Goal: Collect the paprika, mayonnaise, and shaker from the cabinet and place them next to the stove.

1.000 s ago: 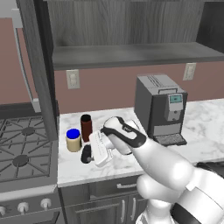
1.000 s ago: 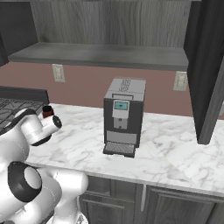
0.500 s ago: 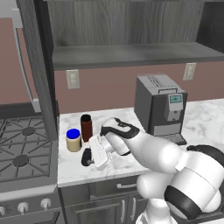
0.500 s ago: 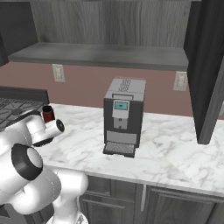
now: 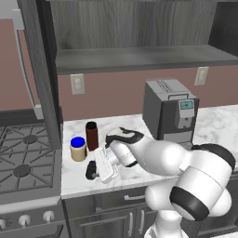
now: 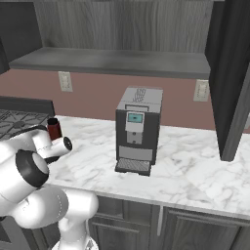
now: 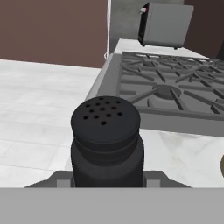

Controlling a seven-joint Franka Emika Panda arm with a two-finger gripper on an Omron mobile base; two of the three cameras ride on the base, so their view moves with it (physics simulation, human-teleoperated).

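In the left base view, the steel gas stove [image 5: 25, 162] with black cast-iron grates and silver front knobs fills the nine o'clock side, and the white marble counter [image 5: 214, 128] runs from its edge toward three o'clock. On the counter just beside the stove stands the short cream mayonnaise jar [image 5: 78, 149] with its blue lid, upright. At its one o'clock, close by, stands the tall dark red-brown paprika bottle [image 5: 91, 135] with a black cap, also upright. At the jar's five o'clock, near the counter's front edge, sits the small all-black shaker [image 5: 90, 171], with the white arm's two-finger gripper [image 5: 98, 168] lying low and sideways against it. The hand view shows the shaker [image 7: 106, 140] close up between the two finger tips, its perforated round top facing the camera, so the pincer is clenched on the shaker; whether the shaker's base rests on the marble I cannot tell. Toward two o'clock stands a grey boxy coffee machine [image 5: 169, 111] with a small blue screen, well apart from the three containers. Along twelve o'clock hangs the dark grey wood-grain cabinet [image 5: 135, 28] with its grey shelf board.

In the right base view, the paprika bottle [image 6: 53, 128] peeks out at nine o'clock behind the arm, and the coffee machine [image 6: 138, 129] stands at the centre of the counter [image 6: 195, 166].
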